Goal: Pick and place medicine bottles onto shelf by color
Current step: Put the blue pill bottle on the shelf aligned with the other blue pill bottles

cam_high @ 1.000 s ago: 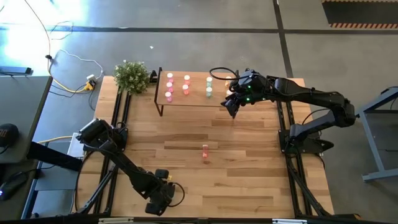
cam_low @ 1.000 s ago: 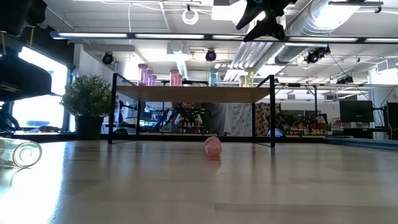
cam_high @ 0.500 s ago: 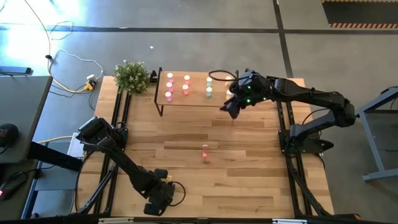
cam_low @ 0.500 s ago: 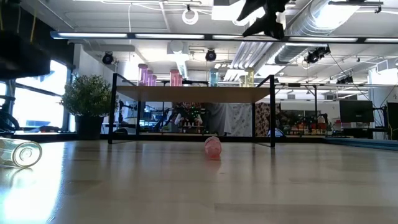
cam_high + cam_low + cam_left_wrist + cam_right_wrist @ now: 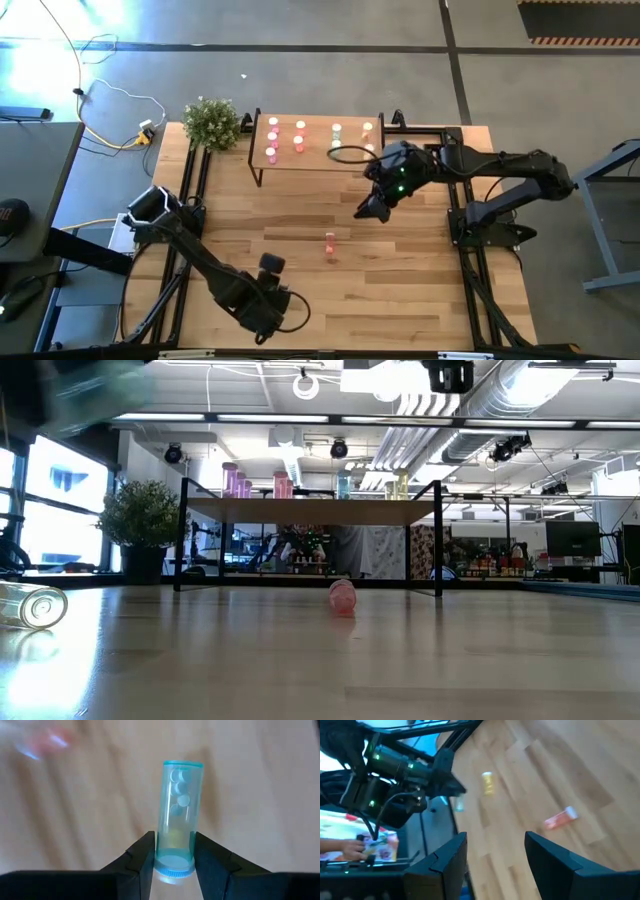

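Note:
The shelf (image 5: 312, 150) stands at the table's far side and carries pink, red-orange, pale green and yellow bottles (image 5: 300, 135) upright in rows. One red-pink bottle (image 5: 330, 244) lies on its side mid-table; it also shows in the right wrist view (image 5: 560, 818). My right gripper (image 5: 363, 211) hangs open and empty between the shelf and that bottle. My left gripper (image 5: 265, 302), near the table's near edge, is shut on a clear pale-blue bottle (image 5: 177, 805). My left gripper pinches the pale-blue bottle between its two fingers at its capped end (image 5: 174, 864), one finger on each side of the round wall. The rest of the bottle sticks out past the fingertips, along the fingers. It looks lifted clear of the tabletop.
A small potted plant (image 5: 212, 122) stands at the far left corner beside the shelf. A clear bottle (image 5: 30, 605) lies on its side near the table's left. A yellowish bottle (image 5: 487, 783) lies on the planks near my left arm. Bare planks surround the red-pink bottle.
My right gripper has left the shelf's right end and gone toward the table's near edge, toward the lying red-pink bottle. The yellow bottles on the shelf's right end now show uncovered. My left arm has shifted its pose near the near edge, now holding the pale-blue bottle.

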`<state>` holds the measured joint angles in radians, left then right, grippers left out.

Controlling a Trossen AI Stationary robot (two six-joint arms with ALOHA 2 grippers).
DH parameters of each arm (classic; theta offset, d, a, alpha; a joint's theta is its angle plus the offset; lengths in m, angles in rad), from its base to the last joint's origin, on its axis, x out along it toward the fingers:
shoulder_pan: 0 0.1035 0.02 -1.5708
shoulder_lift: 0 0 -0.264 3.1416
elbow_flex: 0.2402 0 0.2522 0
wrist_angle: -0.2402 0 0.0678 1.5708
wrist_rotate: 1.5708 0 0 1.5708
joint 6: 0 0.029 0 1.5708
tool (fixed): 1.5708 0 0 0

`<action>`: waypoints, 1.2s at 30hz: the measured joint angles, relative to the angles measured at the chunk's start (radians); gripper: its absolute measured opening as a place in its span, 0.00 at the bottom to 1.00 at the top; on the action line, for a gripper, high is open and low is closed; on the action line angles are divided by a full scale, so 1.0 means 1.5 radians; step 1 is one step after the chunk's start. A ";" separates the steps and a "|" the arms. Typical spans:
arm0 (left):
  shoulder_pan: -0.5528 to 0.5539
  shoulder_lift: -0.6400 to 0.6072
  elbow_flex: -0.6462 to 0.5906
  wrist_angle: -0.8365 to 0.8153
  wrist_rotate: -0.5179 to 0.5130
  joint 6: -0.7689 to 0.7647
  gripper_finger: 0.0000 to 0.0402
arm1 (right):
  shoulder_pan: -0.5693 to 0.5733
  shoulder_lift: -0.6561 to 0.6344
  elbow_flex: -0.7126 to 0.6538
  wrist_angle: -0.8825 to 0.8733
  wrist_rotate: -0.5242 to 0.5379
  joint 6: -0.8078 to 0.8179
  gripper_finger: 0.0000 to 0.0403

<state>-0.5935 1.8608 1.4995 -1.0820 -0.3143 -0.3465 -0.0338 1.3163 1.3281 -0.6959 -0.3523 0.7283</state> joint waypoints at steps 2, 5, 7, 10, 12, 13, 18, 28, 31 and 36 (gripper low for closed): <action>0.011 0.000 0.019 -0.015 -0.046 0.039 0.27 | 0.018 0.000 0.000 0.012 0.000 0.014 0.47; 0.031 0.000 0.045 -0.021 -0.106 0.098 0.27 | 0.042 0.000 0.000 0.031 0.000 0.041 0.47; 0.044 0.000 0.062 -0.020 -0.146 0.140 0.27 | 0.054 0.000 0.000 0.035 0.000 0.059 0.47; 0.063 0.000 0.085 -0.013 -0.211 0.205 0.27 | 0.068 0.000 0.000 0.043 -0.004 0.082 0.47; 0.078 0.000 0.098 -0.012 -0.256 0.244 0.27 | 0.077 0.000 0.000 0.046 -0.005 0.105 0.47; 0.084 0.000 0.105 -0.012 -0.277 0.262 0.27 | 0.080 0.001 0.000 0.050 -0.005 0.118 0.47; 0.114 0.000 0.135 -0.005 -0.376 0.360 0.27 | 0.093 0.009 0.000 0.057 -0.010 0.179 0.47; 0.139 0.000 0.138 0.184 -0.482 0.602 0.27 | 0.090 0.023 0.000 0.091 -0.027 0.227 0.47; 0.139 0.000 0.138 0.253 -0.486 0.668 0.27 | 0.084 0.026 0.000 0.090 -0.033 0.215 0.47; 0.139 0.000 0.138 0.338 -0.487 0.777 0.27 | 0.083 0.026 0.000 0.092 -0.055 0.202 0.47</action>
<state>-0.3847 1.8603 1.7065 -0.5752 -1.0449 0.8194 0.0914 1.3556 1.3281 -0.5583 -0.4352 1.0319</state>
